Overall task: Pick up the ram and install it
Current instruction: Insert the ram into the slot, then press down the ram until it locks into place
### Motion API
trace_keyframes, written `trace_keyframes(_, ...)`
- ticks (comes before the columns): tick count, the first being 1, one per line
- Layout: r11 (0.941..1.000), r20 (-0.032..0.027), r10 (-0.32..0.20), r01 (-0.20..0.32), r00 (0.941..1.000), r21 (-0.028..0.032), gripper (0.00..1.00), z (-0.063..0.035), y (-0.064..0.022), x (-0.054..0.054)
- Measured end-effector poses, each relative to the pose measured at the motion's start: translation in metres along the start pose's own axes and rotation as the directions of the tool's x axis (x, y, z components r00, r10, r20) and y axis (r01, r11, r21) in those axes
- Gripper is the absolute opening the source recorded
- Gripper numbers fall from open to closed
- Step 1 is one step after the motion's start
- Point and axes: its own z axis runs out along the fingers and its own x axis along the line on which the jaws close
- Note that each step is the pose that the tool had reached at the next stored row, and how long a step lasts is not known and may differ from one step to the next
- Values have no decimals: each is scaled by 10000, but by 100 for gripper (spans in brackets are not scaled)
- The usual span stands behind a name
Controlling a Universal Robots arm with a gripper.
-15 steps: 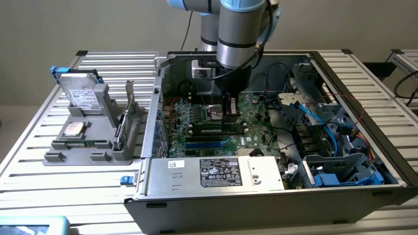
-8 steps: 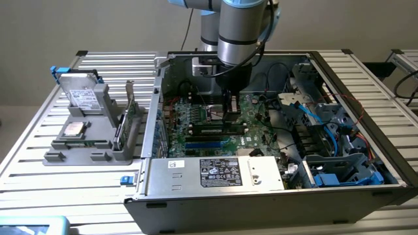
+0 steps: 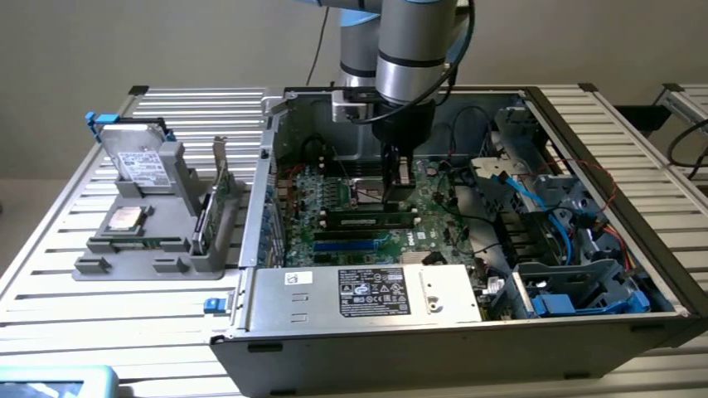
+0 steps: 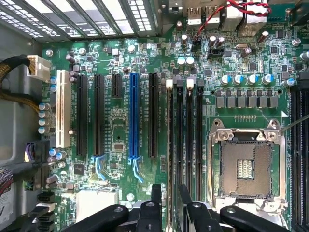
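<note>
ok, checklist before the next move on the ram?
1. Tool above the memory slots: ok.
2. Ram lined up along the slots, beside the CPU socket: ok.
3. Ram fully seated: cannot tell.
4. Slot latches closed: cannot tell.
5. Red and black wires clear of the slots: ok.

Quick count from what I can see: one robot arm, one open PC case, one power supply. On the motherboard: one blue slot, one white slot, three long black slots, one processor socket.
</note>
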Motion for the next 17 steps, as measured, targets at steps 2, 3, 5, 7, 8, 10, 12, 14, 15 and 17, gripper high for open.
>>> trace_keyframes(2, 10000, 2, 0, 0, 10000, 0, 27, -18, -13, 10)
trace_keyframes(3, 10000, 2, -1, 1, 10000, -1, 27, -21, -18, 14)
trace_keyframes(5, 10000, 2, -1, 1, 10000, -6, 27, -20, -20, 16)
trace_keyframes(7, 10000, 2, 0, 0, 10000, -6, 27, -20, -20, 16)
trace_keyframes(8, 10000, 2, 0, 0, 10000, -6, 27, -20, -20, 16)
trace_keyframes(10, 10000, 1, -1, 1, 10000, -6, 27, -21, -20, 16)
trace_keyframes(12, 10000, 1, -1, 1, 10000, -6, 27, -21, -20, 16)
trace_keyframes(14, 10000, 1, 0, 0, 10000, -6, 27, -21, -20, 16)
trace_keyframes(15, 10000, 1, -1, 1, 10000, -6, 27, -21, -20, 16)
trace_keyframes(17, 10000, 1, -1, 1, 10000, -6, 25, -21, -20, 16)
